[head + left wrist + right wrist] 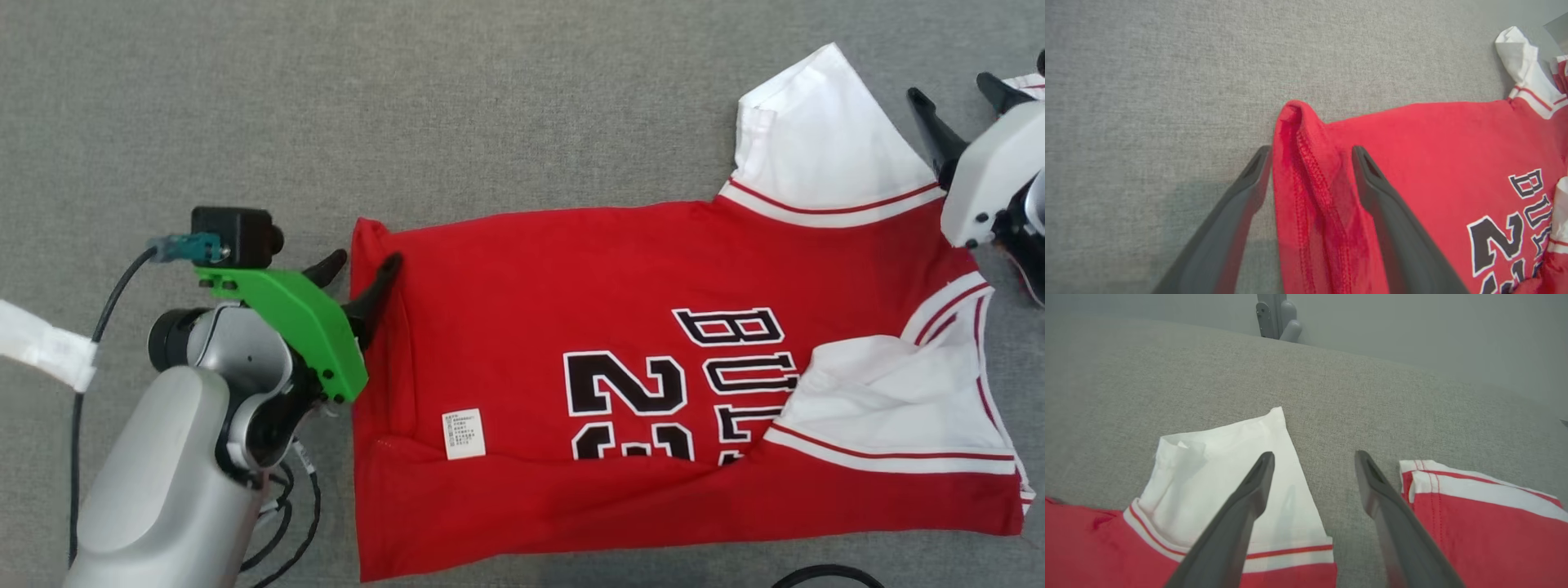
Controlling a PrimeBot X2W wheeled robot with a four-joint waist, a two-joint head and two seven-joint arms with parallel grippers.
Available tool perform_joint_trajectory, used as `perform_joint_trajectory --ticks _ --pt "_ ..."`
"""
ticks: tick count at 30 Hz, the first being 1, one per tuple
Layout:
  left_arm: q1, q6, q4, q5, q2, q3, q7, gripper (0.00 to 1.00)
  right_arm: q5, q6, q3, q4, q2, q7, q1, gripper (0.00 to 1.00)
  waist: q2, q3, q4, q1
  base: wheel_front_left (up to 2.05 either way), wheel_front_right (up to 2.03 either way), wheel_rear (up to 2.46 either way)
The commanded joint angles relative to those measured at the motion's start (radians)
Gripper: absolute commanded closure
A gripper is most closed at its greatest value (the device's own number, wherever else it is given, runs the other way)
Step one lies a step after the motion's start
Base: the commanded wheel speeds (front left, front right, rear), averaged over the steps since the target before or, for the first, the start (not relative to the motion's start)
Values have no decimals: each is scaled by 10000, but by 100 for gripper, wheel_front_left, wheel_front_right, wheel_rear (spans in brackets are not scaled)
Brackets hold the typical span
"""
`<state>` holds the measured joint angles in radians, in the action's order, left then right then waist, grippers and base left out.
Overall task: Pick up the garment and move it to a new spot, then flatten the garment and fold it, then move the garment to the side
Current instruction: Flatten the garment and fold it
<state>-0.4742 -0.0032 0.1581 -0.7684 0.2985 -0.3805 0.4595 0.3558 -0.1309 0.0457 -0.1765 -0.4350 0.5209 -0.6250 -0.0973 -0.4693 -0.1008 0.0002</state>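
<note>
A red jersey point(571, 278) with white sleeves and black lettering lies spread on the grey cloth surface point(408, 106), its lower edge folded up. My left gripper point(359, 263) is open at the jersey's left hem corner; in the left wrist view the raised hem fold point(1310, 171) lies between its two fingers point(1310, 151). At the far right my right gripper point(959, 90) is open, hovering beside the white sleeve point(816, 139). In the right wrist view its fingers point(1314, 457) straddle bare cloth between the white sleeve point(1229, 473) and the red collar part point(1474, 514).
Black cables point(286, 523) hang beside my left forearm, and a white strip point(41, 347) crosses the left edge. A cable loop point(824, 576) shows at the bottom edge. A grey fixture point(1278, 316) stands beyond the surface's far edge.
</note>
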Motion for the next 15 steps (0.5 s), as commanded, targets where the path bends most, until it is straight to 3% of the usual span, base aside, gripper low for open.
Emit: perform_joint_trajectory --ticks 1,4,15 --pt "-352 -78 325 109 -127 -96 -63 0 -62 5 118 -315 13 13 -280 0 -2 -839 -748 -2 0 0 0" --pt "-969 -194 1263 153 -554 -355 -46 0 -260 5 334 -1228 1 -194 -941 0 -2 -951 -1039 -2 0 0 0" --pt "-1714 -691 3313 201 -1123 -885 -265 0 -540 5 837 -3570 -21 -954 -1883 0 -2 -964 -1434 -2 0 0 0"
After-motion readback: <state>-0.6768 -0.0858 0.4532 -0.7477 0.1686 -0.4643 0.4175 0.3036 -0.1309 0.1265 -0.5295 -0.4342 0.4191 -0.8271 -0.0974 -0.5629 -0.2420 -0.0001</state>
